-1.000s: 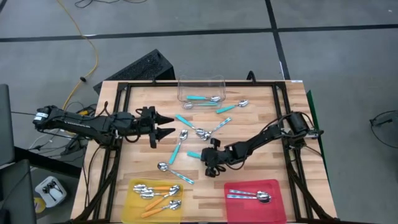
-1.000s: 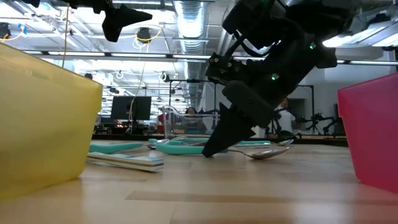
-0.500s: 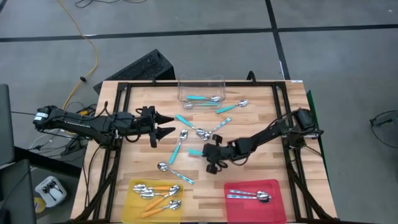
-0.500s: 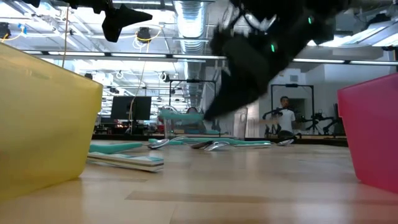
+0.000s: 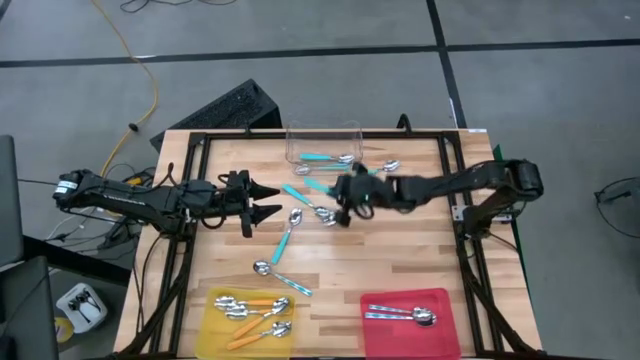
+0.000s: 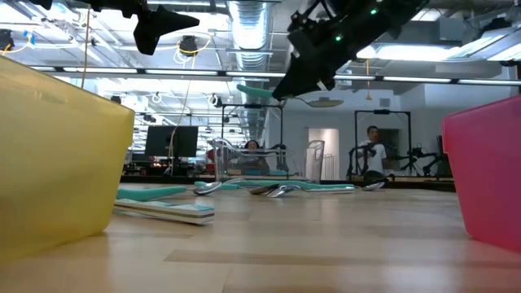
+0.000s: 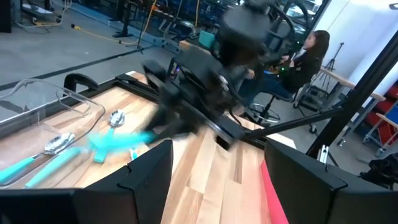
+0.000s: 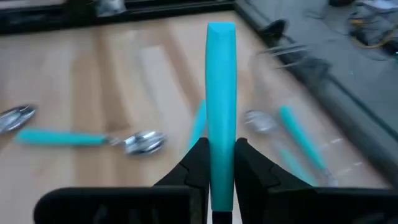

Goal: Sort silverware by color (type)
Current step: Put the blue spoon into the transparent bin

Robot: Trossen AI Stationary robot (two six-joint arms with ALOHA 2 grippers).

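The right gripper (image 5: 348, 197) hung above the middle of the wooden table (image 5: 420, 250), in front of the clear tub (image 5: 323, 133) at the far edge, with its fingers (image 8: 198, 163) pinched on the teal handle of a spoon (image 8: 221, 93). In the right wrist view the handle stood straight out between the two dark fingers. In the low view that arm was high off the tabletop, the teal handle poking out past it.

The left gripper (image 5: 268, 200) waited over the left side of the table, its fingers spread wide and holding nothing.

The rest of the spoons lay in groups. Inside the tub were two teal-handled spoons (image 5: 328, 158). Just in front of the tub, on the bare wood, several teal spoons (image 5: 300, 196) were scattered near the right gripper, with a shiny bowl (image 5: 391, 166) showing off to the right — its handle could not be made out. Nearer the front edge, a pair of teal spoons (image 5: 282, 270) lay between the loose cluster and the trays, one pointing toward the yellow tray (image 5: 210, 330).

The yellow tray sat at the front left and held the orange-handled spoons (image 5: 250, 308), piled loosely. The red tray (image 5: 440, 300) sat at the front right with spoons (image 5: 400, 315) with blue-and-white patterned handles lying side by side in it.

Beyond the table, a seated person (image 7: 308, 59) showed in the left wrist view.
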